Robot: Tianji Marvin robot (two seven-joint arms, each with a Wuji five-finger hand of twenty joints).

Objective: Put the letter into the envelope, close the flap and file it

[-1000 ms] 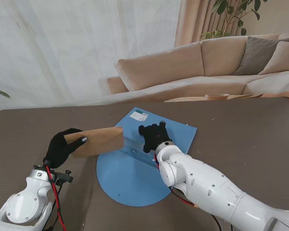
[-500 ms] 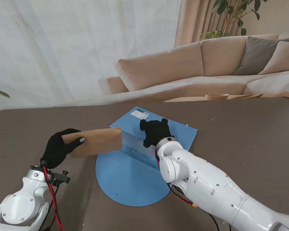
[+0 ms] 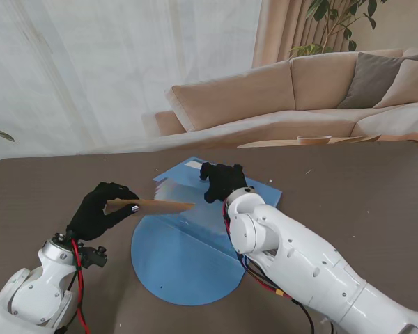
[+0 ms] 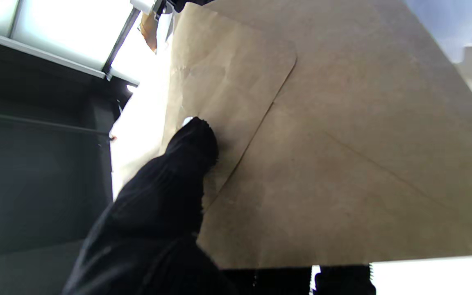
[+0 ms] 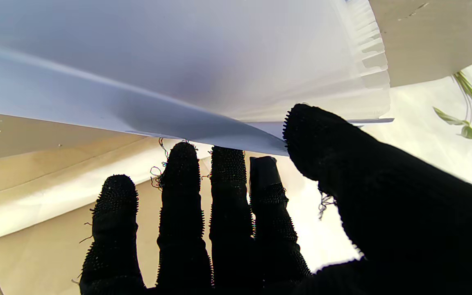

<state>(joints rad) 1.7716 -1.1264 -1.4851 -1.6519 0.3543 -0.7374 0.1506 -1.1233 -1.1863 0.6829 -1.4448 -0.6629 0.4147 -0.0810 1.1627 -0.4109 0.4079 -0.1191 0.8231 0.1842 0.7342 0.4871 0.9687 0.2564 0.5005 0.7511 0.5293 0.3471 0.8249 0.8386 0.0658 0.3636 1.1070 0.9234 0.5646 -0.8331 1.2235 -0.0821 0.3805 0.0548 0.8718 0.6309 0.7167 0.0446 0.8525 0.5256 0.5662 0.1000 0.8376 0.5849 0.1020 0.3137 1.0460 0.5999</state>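
My left hand (image 3: 101, 209) is shut on the brown envelope (image 3: 153, 205), held level and seen edge-on, its free end reaching toward the blue expanding file folder (image 3: 188, 261). In the left wrist view the envelope (image 4: 342, 143) has its flap lying flat, and my thumb (image 4: 191, 143) presses on it. My right hand (image 3: 221, 179) grips the folder's upper panel at its far edge. The pleated pockets (image 3: 168, 186) gape to the left of it. In the right wrist view the fingertips (image 5: 223, 164) and thumb pinch the pale panel (image 5: 178, 61) beside the pleats (image 5: 367, 53). The letter is not visible.
The folder's round flap lies spread on the brown table (image 3: 348, 195), nearer to me. A beige sofa (image 3: 299, 90) stands beyond the table's far edge, with a plant (image 3: 334, 21) at the back right.
The envelope has turned from facing me to lying level and has moved right toward the folder. My right hand has moved up, raising the panel so the pleats show.
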